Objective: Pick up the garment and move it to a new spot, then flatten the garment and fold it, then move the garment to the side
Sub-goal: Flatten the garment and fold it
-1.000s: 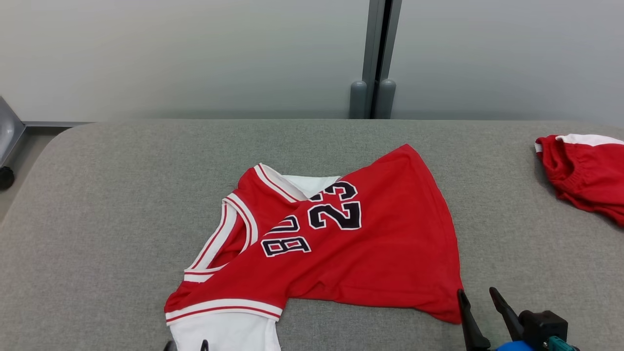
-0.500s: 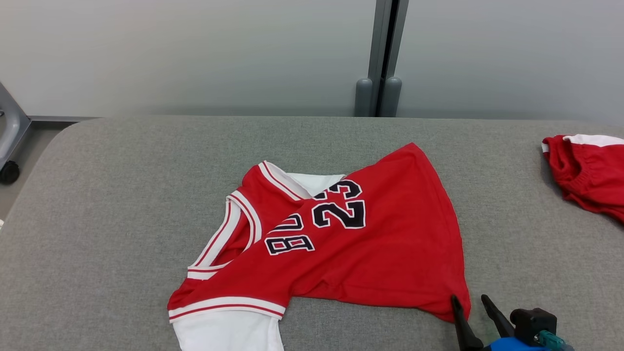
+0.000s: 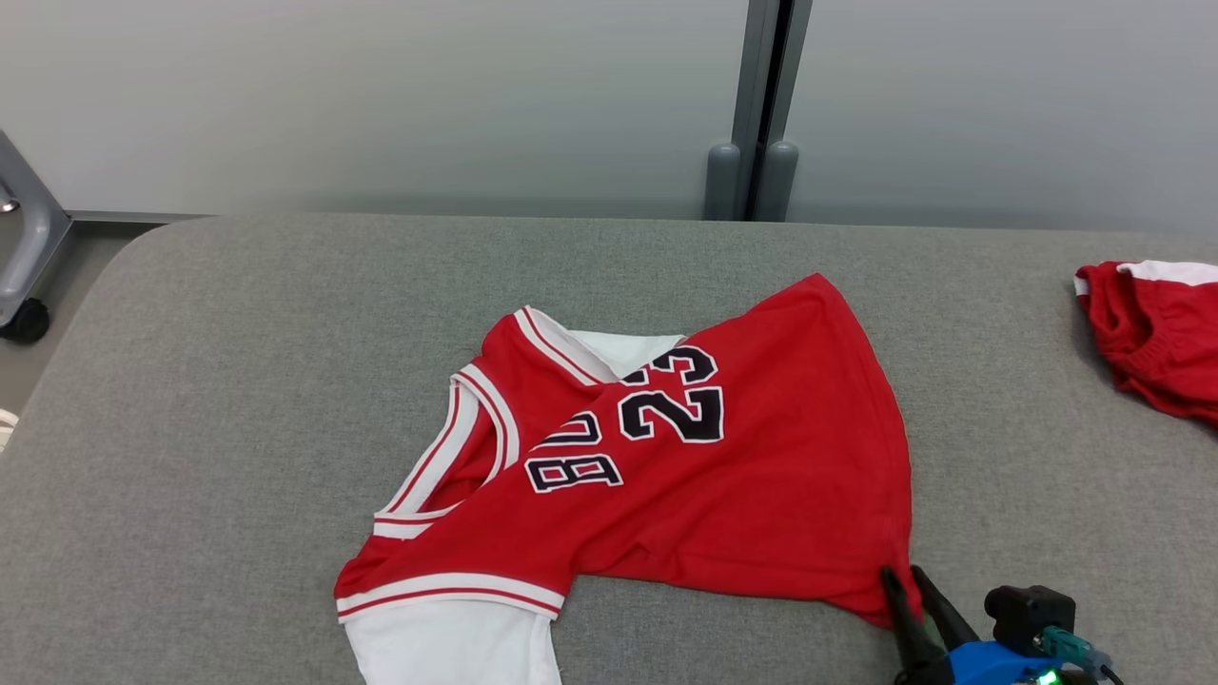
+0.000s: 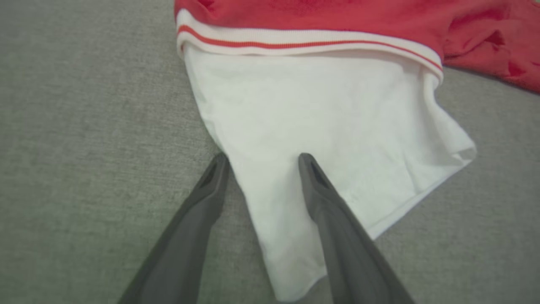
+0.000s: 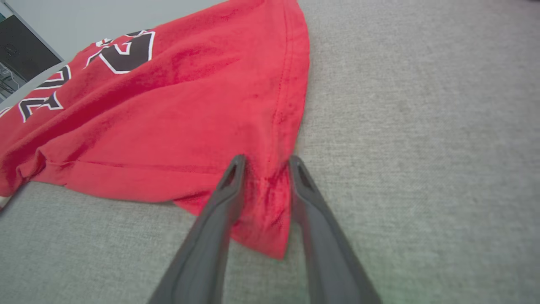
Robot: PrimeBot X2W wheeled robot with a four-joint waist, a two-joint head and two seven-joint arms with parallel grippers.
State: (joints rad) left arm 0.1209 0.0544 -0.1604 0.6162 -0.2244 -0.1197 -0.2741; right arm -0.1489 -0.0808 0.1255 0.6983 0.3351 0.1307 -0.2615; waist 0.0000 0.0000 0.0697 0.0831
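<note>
Red-and-white knit basketball jersey [image 3: 752, 495] lies crumpled on grey fabric tabletop [image 3: 238, 381]. Left gripper [image 4: 262, 159], fingers wide, straddles its white sleeve edge. Right gripper [image 5: 266, 160], fingers narrow, straddles red hem corner; grip cannot be confirmed.

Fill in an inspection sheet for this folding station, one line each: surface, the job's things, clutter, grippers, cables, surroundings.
Surface: grey padded table, cloth-covered.
Job's things: red jersey numbered 23, crumpled and folded over itself; its white sleeve lies at the near edge.
Clutter: another red-and-white garment at the table's far right.
Grippers: left gripper open, astride the white sleeve's edge; right gripper has its jaws either side of the jersey's red hem corner, grip uncertain.
Cables: plug with a thin lead on the right wrist.
Surroundings: pale wall, grey post, wheeled frame at left.
</note>
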